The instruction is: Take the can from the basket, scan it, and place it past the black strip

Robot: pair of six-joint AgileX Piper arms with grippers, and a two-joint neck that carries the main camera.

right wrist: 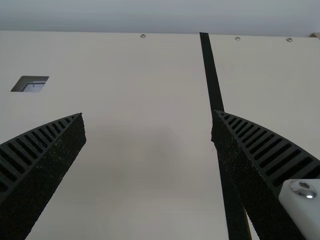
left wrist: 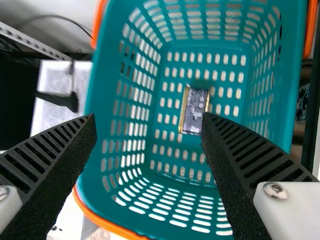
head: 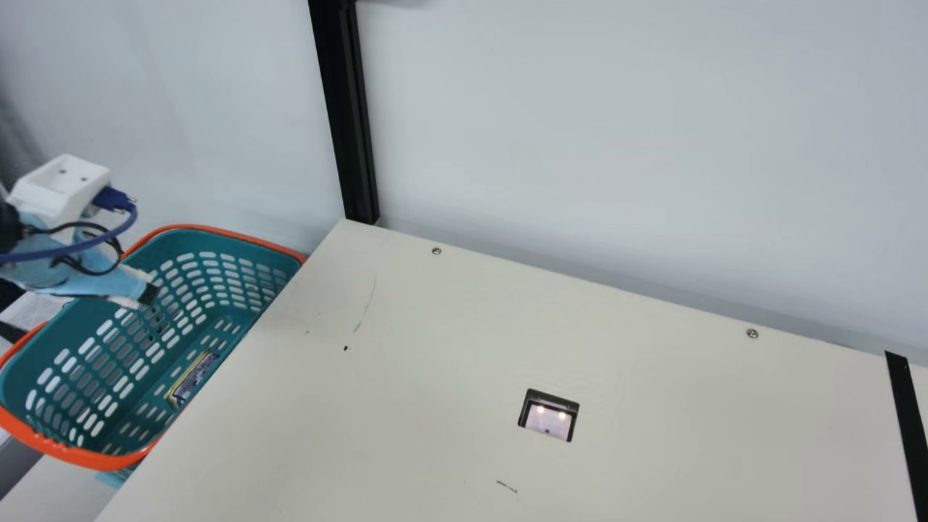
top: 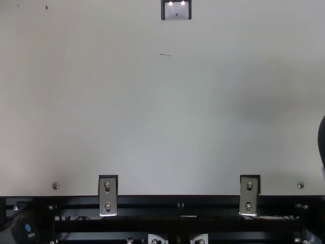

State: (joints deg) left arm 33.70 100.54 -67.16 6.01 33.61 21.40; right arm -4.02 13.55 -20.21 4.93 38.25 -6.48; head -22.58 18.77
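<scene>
At the far left: left gripper (head: 148, 293), black ribbed fingers spread apart with nothing between them, held above the basket. Beneath it, one teal basket (head: 72, 453), slatted walls, orange edging, set beside the table's left edge. In the basket, one can (head: 194, 377), flat and oblong, gold-rimmed with a dark patterned face, lying on the perforated floor, apart from the fingers. Next right, one black post (head: 344, 109), upright at the table's far left corner. Then one cream table (head: 406, 326), screws along the far edge. Set into the tabletop, one scanner (head: 549, 417), dark-framed, two lights lit; a short dark scratch (head: 506, 486) on its near side. Over the table's right part, right gripper (right wrist: 148, 114), fingers spread, nothing between them. At right, one black strip (head: 906, 420), running from far to near.
</scene>
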